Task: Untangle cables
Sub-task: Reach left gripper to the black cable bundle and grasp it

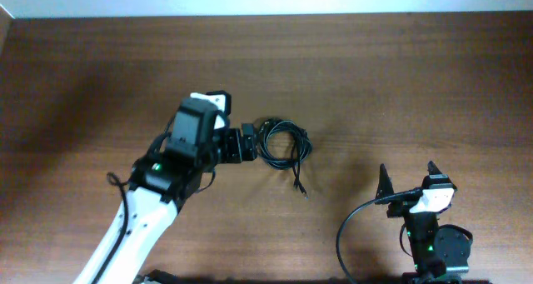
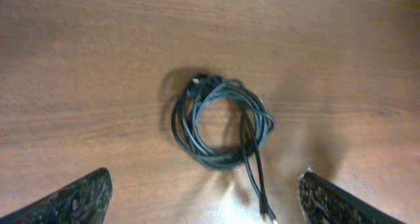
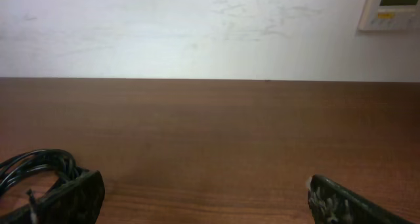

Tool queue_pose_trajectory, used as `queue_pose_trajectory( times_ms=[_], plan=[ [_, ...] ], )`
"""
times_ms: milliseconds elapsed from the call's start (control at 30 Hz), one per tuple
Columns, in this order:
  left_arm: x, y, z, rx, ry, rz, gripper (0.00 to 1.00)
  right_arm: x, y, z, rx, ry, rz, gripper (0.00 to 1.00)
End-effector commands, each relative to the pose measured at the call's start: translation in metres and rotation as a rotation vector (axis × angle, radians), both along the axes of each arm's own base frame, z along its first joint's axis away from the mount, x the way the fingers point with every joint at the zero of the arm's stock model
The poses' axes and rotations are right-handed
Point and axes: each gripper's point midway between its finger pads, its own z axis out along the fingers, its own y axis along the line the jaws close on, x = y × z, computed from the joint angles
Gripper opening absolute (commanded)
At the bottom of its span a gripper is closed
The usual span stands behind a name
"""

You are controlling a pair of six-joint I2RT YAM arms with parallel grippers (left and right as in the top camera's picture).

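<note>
Overhead: brown wood-grain counter [image 1: 400, 76] fills the view.

Left arm [image 1: 141, 209], white with a black wrist, reaches in from the lower left towards centre. Right arm [image 1: 433, 242] sits at the lower right edge with its wrist pointing at the far side. A thick black wire loops off its base.

Left pincer [image 1: 247, 144]: just beside the left edge of the cables [image 1: 281, 144]. Cannot tell from above whether it touches them. Left wrist view: both fingers [image 2: 79, 198] sit at the bottom corners, far apart. The pincer is wide and holds nothing, and the bundle lies between and ahead of the tips.

Right pincer [image 1: 407, 171]: fingers spread wide with nothing between them. It is well apart from the cables, to their right and nearer the front edge.

Cables: thin black cords wound into one rough ring, flat on the counter near centre. Strand count unclear. The strands cross and overlap most on the ring's right side.

Tail [image 2: 257, 178]: one straight length leaves the ring and runs towards the front edge, ending in a small plug [image 2: 269, 217] with a pale tip. A second plug end [image 2: 197, 81] shows at the top of the ring.

Right wrist view: bare counter running back to a white wall [image 3: 197, 27].
</note>
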Motion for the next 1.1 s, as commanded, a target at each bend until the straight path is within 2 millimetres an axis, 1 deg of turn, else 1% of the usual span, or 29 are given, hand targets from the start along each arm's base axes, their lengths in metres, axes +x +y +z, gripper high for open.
queue_pose_trajectory(
  times_ms=[0, 33, 67, 133, 200, 267, 300, 333, 367, 400, 433, 500, 533, 567, 600, 633, 667, 700, 733, 767, 800, 833, 867, 900, 933, 967, 1000, 1033, 1067],
  plan=[
    [0.027, 0.005, -0.006, 0.105, 0.085, 0.074, 0.95, 0.0, -0.003, -0.003, 0.007, 0.003, -0.014, 0.98],
    [0.03, 0.004, -0.013, 0.114, 0.107, 0.073, 0.97, 0.0, -0.003, -0.003, 0.007, 0.003, -0.014, 0.98],
    [0.034, 0.002, -0.029, 0.123, 0.153, 0.086, 1.0, 0.0, -0.003, -0.003, 0.007, 0.003, -0.014, 0.98],
    [0.041, -0.001, -0.048, 0.107, 0.202, 0.132, 0.99, 0.0, -0.003, -0.003, 0.007, 0.003, -0.014, 0.98],
    [0.054, -0.006, -0.061, 0.083, 0.206, 0.165, 0.99, 0.0, -0.003, -0.003, 0.007, 0.003, -0.014, 0.98],
    [0.068, -0.011, -0.078, 0.072, 0.205, 0.177, 0.99, 0.0, -0.003, -0.003, 0.007, 0.003, -0.014, 0.98],
    [0.072, -0.013, -0.088, 0.063, 0.225, 0.2, 0.99, 0.0, -0.003, -0.003, 0.007, 0.003, -0.014, 0.98],
    [0.072, -0.013, -0.106, 0.071, 0.262, 0.214, 0.99, 0.0, -0.003, -0.003, 0.007, 0.003, -0.014, 0.98],
    [0.073, -0.014, -0.115, 0.08, 0.279, 0.214, 0.99, 0.0, -0.003, -0.003, 0.007, 0.003, -0.014, 0.98],
    [0.075, -0.015, -0.135, 0.086, 0.311, 0.23, 0.99, 0.0, -0.003, -0.003, 0.007, 0.003, -0.014, 0.98],
    [0.076, -0.016, -0.147, 0.093, 0.327, 0.229, 0.96, 0.0, -0.003, -0.003, 0.007, 0.003, -0.014, 0.98],
    [0.073, -0.02, -0.167, 0.111, 0.362, 0.218, 0.86, 0.0, -0.003, -0.003, 0.007, 0.003, -0.014, 0.98],
    [0.071, -0.023, -0.178, 0.123, 0.38, 0.21, 0.76, 0.0, -0.003, -0.003, 0.007, 0.003, -0.014, 0.99],
    [0.069, -0.025, -0.188, 0.134, 0.396, 0.203, 0.61, 0.0, -0.003, -0.003, 0.007, 0.003, -0.014, 0.98],
    [0.066, -0.03, -0.2, 0.146, 0.412, 0.19, 0.5, 0.0, -0.003, -0.003, 0.007, 0.003, -0.014, 0.98],
    [0.065, -0.034, -0.205, 0.15, 0.414, 0.182, 0.5, 0.0, -0.003, -0.003, 0.007, 0.003, -0.014, 0.99],
    [0.066, -0.036, -0.209, 0.158, 0.407, 0.18, 0.42, 0.0, -0.003, -0.003, 0.007, 0.003, -0.014, 0.99],
    [0.069, -0.036, -0.209, 0.159, 0.392, 0.183, 0.16, 0.0, -0.003, -0.003, 0.007, 0.003, -0.014, 0.99],
    [0.073, -0.034, -0.207, 0.16, 0.378, 0.192, 0.0, 0.0, -0.003, -0.003, 0.007, 0.003, -0.014, 0.98],
    [0.076, -0.034, -0.203, 0.154, 0.371, 0.194, 0.0, 0.0, -0.003, -0.003, 0.007, 0.003, -0.014, 0.98],
    [0.077, -0.035, -0.186, 0.148, 0.353, 0.182, 0.0, 0.0, -0.003, -0.003, 0.007, 0.003, -0.014, 0.98],
    [0.081, -0.037, -0.169, 0.161, 0.31, 0.132, 0.0, 0.0, -0.003, -0.003, 0.007, 0.003, -0.014, 0.98],
    [0.085, -0.035, -0.139, 0.193, 0.226, 0.071, 0.0, 0.0, -0.003, -0.003, 0.007, 0.003, -0.014, 0.98],
    [0.087, -0.007, -0.1, 0.287, 0.135, 0.159, 0.0, 0.0, -0.003, -0.003, 0.007, 0.003, -0.014, 0.99],
    [0.083, 0.011, -0.08, 0.329, 0.1, 0.238, 0.0, 0.0, -0.003, -0.003, 0.007, 0.003, -0.014, 0.99],
    [0.075, 0.005, -0.074, 0.248, 0.131, 0.274, 0.07, 0.0, -0.003, -0.003, 0.007, 0.003, -0.014, 0.99],
    [0.063, -0.017, -0.081, 0.16, 0.207, 0.192, 0.08, 0.0, -0.003, -0.003, 0.007, 0.003, -0.014, 0.98],
    [0.055, -0.019, -0.086, 0.157, 0.242, 0.174, 0.17, 0.0, -0.003, -0.003, 0.007, 0.003, -0.014, 0.98],
    [0.05, -0.018, -0.092, 0.169, 0.263, 0.172, 0.22, 0.0, -0.003, -0.003, 0.007, 0.003, -0.014, 0.98]
  ],
)
